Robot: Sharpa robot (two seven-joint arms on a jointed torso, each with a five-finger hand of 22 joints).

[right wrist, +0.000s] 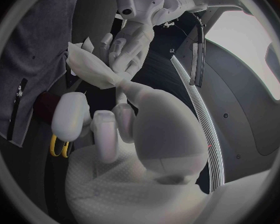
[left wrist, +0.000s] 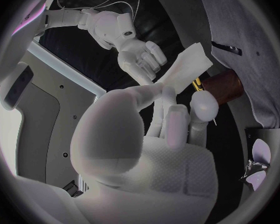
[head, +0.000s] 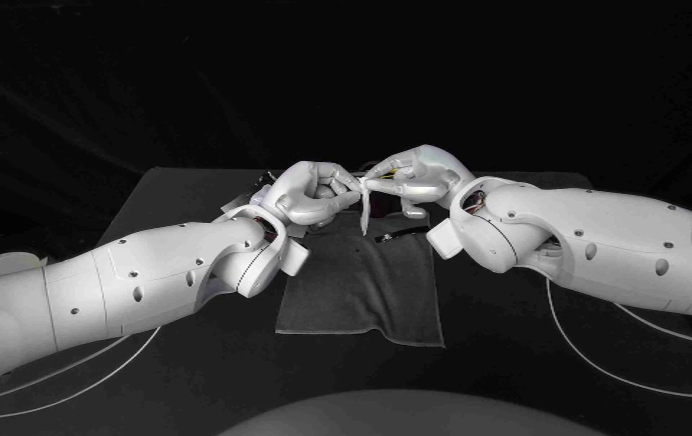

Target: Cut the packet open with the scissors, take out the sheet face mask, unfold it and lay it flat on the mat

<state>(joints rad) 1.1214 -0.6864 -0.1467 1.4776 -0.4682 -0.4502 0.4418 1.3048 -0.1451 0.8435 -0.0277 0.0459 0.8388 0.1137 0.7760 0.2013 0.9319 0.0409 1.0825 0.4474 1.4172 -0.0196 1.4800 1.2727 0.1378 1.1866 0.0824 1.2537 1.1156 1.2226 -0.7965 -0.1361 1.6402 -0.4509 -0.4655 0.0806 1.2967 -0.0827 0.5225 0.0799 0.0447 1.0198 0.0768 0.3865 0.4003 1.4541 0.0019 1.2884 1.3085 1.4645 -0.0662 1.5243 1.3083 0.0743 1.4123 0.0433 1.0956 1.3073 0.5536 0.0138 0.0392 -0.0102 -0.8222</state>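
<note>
A: Any print on the white piece (head: 366, 208)?
B: None legible from head or wrist cameras.
A: Grey mat (head: 361, 286)?
B: It carries a small dark tag (left wrist: 227, 48), too small to read. No brand, number or sign legible.

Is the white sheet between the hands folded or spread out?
Folded: the thin white sheet is a narrow bunched strip pinched between left hand and right hand.

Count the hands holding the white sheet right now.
2. The left hand pinches the white sheet from the left, and the right hand pinches it from the right, both over the grey mat. Their fingers partly hide the contact points.
</note>
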